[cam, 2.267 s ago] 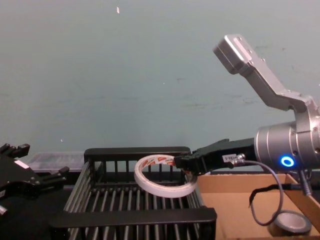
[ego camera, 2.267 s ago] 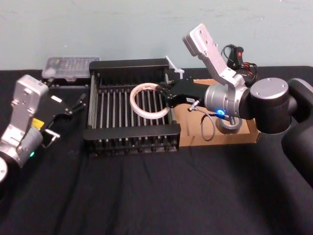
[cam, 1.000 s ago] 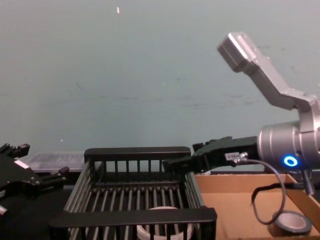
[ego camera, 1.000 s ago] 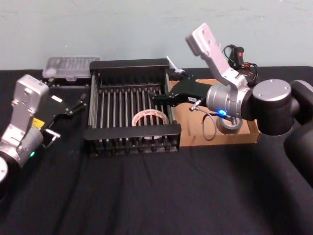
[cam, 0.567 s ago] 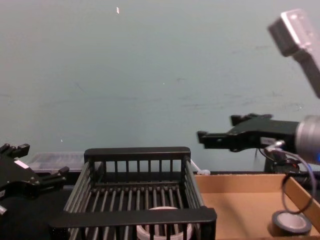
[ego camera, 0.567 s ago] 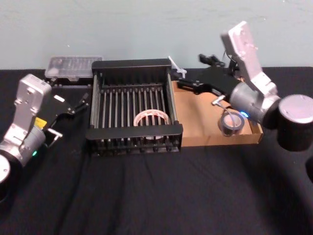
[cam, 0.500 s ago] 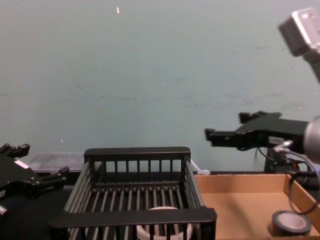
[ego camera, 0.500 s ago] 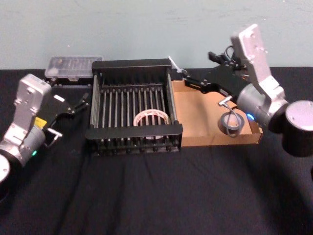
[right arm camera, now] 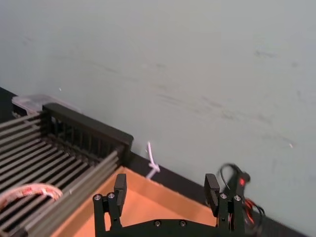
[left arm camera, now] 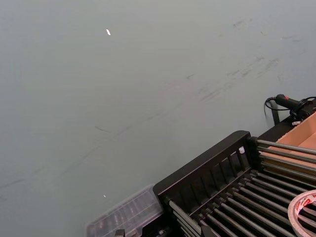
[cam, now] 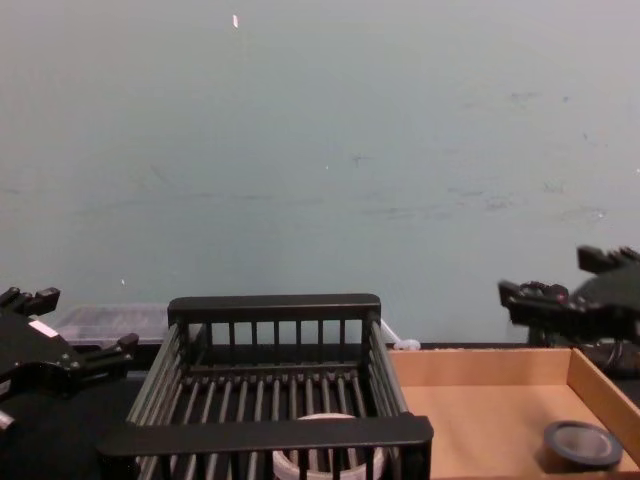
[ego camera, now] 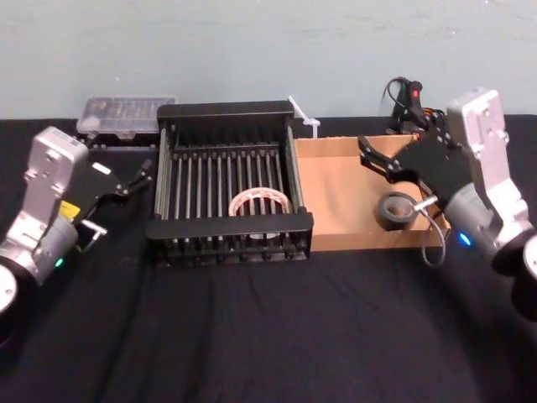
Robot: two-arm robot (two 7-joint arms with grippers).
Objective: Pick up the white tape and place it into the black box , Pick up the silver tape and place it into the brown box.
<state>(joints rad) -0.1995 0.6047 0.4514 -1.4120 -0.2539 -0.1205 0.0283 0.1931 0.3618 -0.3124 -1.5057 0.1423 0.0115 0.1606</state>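
Observation:
The white tape point(ego camera: 258, 201) lies flat on the bars of the black box point(ego camera: 226, 227), near its front wall; it also shows low behind the front rim as the white tape point(cam: 300, 460). On the floor of the brown box point(ego camera: 344, 201), towards its right side, lies the silver tape point(ego camera: 396, 210). My right gripper point(ego camera: 375, 159) hovers open and empty above the brown box's back right part, just beyond the silver tape. My left gripper point(ego camera: 138, 175) stays parked to the left of the black box, with its fingers apart.
A clear plastic case point(ego camera: 124, 112) sits behind the black box at the left. A white plastic strip point(ego camera: 302, 113) lies at the black box's back right corner, and a cable with a red part point(ego camera: 407, 96) lies behind the brown box. Black cloth covers the table in front.
My right gripper let go of the white tape, which dropped to the front of the black box. The gripper then drew back to the right, over the brown box. The left arm has not moved.

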